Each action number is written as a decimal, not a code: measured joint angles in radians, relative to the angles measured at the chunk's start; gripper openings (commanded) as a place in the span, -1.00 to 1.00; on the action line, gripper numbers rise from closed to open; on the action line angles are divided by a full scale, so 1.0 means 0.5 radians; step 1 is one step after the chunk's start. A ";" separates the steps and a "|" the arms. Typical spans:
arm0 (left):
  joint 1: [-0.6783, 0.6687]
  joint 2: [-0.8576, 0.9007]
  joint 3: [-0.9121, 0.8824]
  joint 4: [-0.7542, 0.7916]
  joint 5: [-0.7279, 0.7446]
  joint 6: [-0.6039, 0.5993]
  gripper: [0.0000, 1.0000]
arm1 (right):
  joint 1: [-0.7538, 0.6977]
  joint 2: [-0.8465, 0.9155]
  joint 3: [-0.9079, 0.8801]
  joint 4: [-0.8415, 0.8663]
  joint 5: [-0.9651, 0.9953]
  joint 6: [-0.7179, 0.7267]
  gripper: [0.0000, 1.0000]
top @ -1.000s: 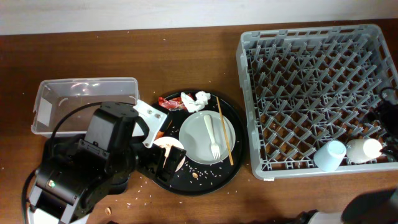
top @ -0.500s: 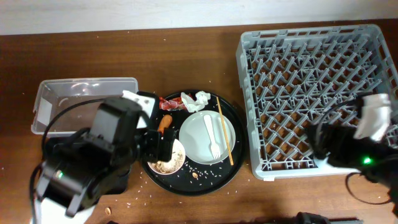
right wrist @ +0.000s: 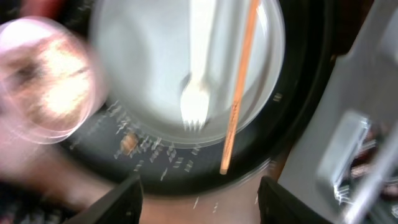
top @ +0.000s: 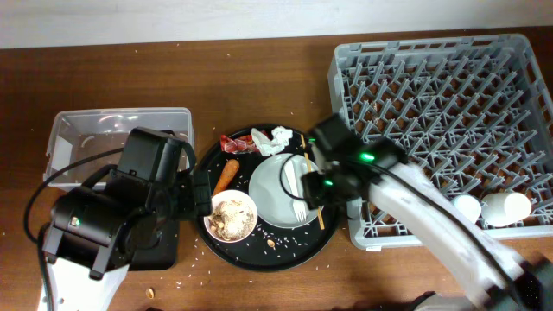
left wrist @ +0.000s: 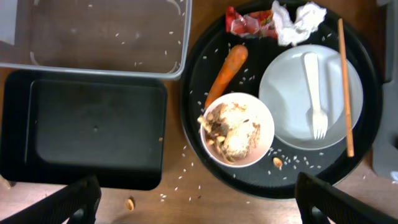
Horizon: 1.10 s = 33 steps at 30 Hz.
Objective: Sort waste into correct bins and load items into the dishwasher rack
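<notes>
A white bowl (top: 232, 216) of brownish scraps and rice stands on the round black tray (top: 268, 250), beside the orange carrot stick (top: 226, 175), red wrapper (top: 235, 142) and crumpled paper (top: 273, 136). The pale plate (top: 278, 203) carries a white fork (top: 295, 186); a chopstick (top: 311, 181) lies across its right edge. My left gripper (left wrist: 199, 205) is open and empty, just left of the bowl (left wrist: 236, 127). My right gripper (right wrist: 199, 202) is open and empty above the fork (right wrist: 198, 81) and chopstick (right wrist: 239, 87). Two cups (top: 467, 207) sit in the grey rack (top: 449, 52).
The clear tub (top: 112, 130) stands at the back left, with the shallow black tray (left wrist: 93, 130) in front of it, under my left arm. Rice grains and crumbs lie on the table near the round tray's front.
My left gripper has drawn back to the left, leaving the bowl upright on the tray. My right arm has swung from the rack's right side to over the plate.
</notes>
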 measured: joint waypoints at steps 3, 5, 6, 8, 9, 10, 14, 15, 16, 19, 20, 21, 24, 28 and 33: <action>0.002 0.000 0.000 -0.012 -0.011 -0.001 0.98 | 0.008 0.338 -0.001 0.208 0.156 0.058 0.09; 0.002 0.000 0.000 -0.013 -0.017 -0.001 0.98 | 0.008 0.510 -0.004 0.283 0.196 0.057 -0.07; 0.002 0.000 0.000 -0.013 -0.017 -0.001 0.98 | 0.008 0.572 -0.004 0.304 0.201 0.056 -0.10; 0.002 0.000 0.000 -0.013 -0.017 0.000 0.98 | 0.008 0.644 -0.005 0.365 0.207 0.055 -0.28; 0.002 0.000 0.000 -0.013 -0.017 -0.001 0.98 | 0.008 0.663 -0.005 0.388 0.208 0.056 -0.36; 0.002 0.000 0.000 -0.013 -0.017 -0.001 0.98 | 0.008 0.665 -0.005 0.390 0.209 0.056 -0.46; 0.002 0.000 0.000 -0.013 -0.017 -0.001 0.98 | 0.008 0.671 -0.005 0.431 0.217 0.059 -0.81; 0.002 0.000 0.000 -0.013 -0.016 -0.001 0.98 | 0.008 0.671 -0.005 0.431 0.218 0.057 -0.92; 0.002 0.000 0.000 -0.013 -0.016 0.000 0.98 | 0.008 0.671 -0.005 0.431 0.222 0.055 -0.92; 0.002 0.000 0.000 -0.013 -0.017 -0.001 0.98 | 0.008 0.671 -0.004 0.431 0.233 0.056 -0.92; 0.002 0.000 0.000 -0.013 -0.017 -0.001 0.98 | 0.008 0.671 -0.004 0.430 0.239 0.056 -0.92; 0.002 0.000 0.000 -0.013 -0.017 -0.001 0.98 | 0.008 0.671 -0.004 0.426 0.243 0.056 -0.92; 0.002 0.000 0.000 -0.013 -0.016 -0.001 0.98 | 0.008 0.652 -0.004 0.356 0.253 0.056 -0.92; 0.002 0.000 0.000 -0.013 -0.017 -0.001 0.99 | 0.008 0.459 0.008 0.217 0.260 0.055 -0.92; 0.002 0.000 0.000 -0.014 -0.016 -0.001 0.98 | 0.008 -0.030 0.046 0.117 0.298 0.056 -0.92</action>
